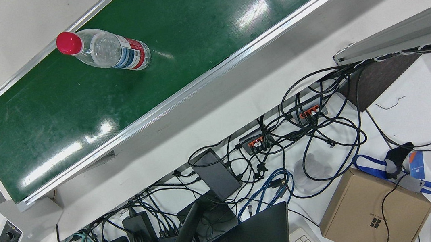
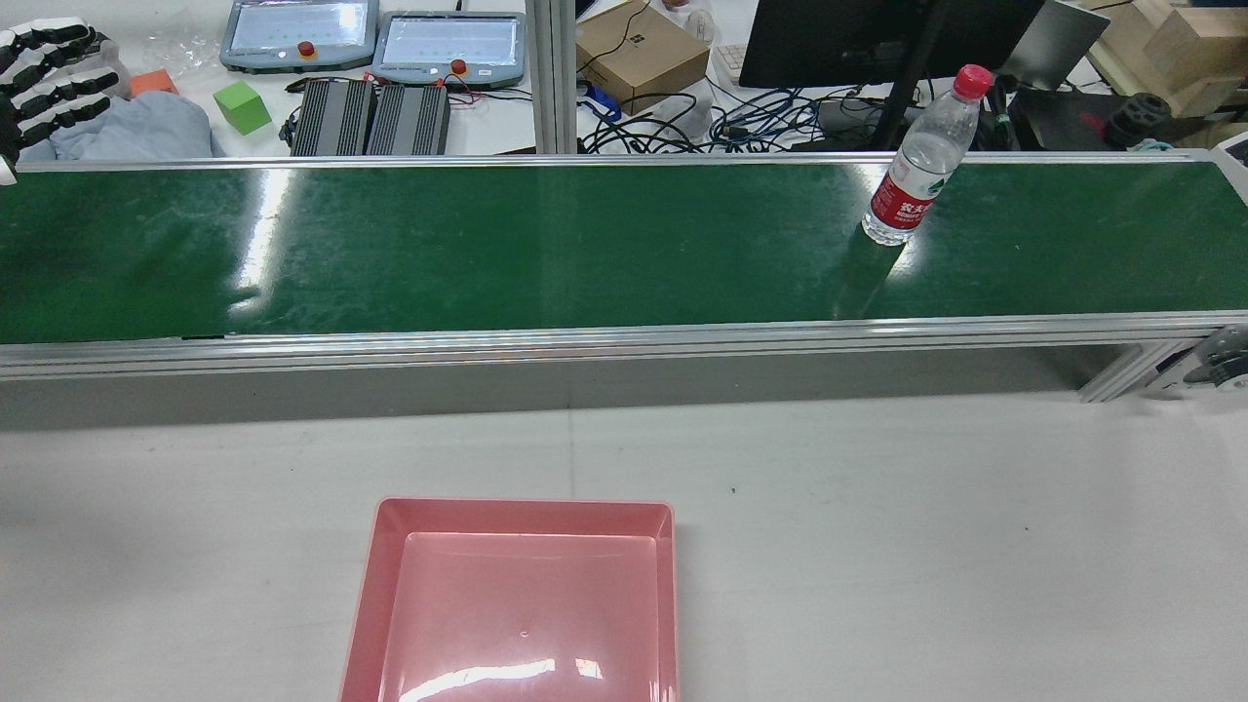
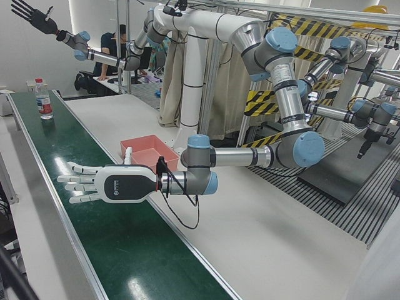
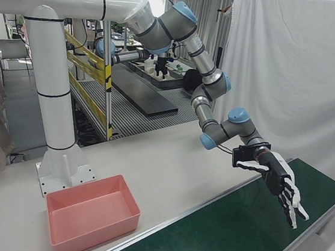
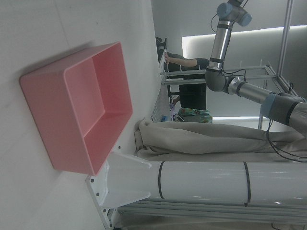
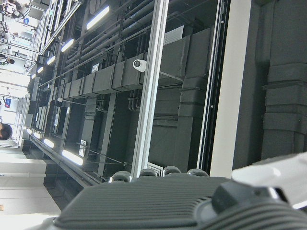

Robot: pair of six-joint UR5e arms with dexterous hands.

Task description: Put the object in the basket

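Nothing accomplished so far. Green conveyor belt [image 2: 487, 253] bearing the load. Pink basket [image 2: 375, 604] empty on the table. Left hand [image 3: 106, 184] level over the belt, fingers spread, holding nothing. Right hand [image 3: 31, 15] raised high, splayed, likewise empty. Water bottle [image 2: 921, 161] upright at the belt's right end, ungrasped. Grasp, carry and drop all left to do.

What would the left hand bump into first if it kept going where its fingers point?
Likely nothing close. The left hand hovers open above the belt, pointing across it, not toward the bottle. It tilts down slightly, so the belt's far edge may come first; depth is unclear.
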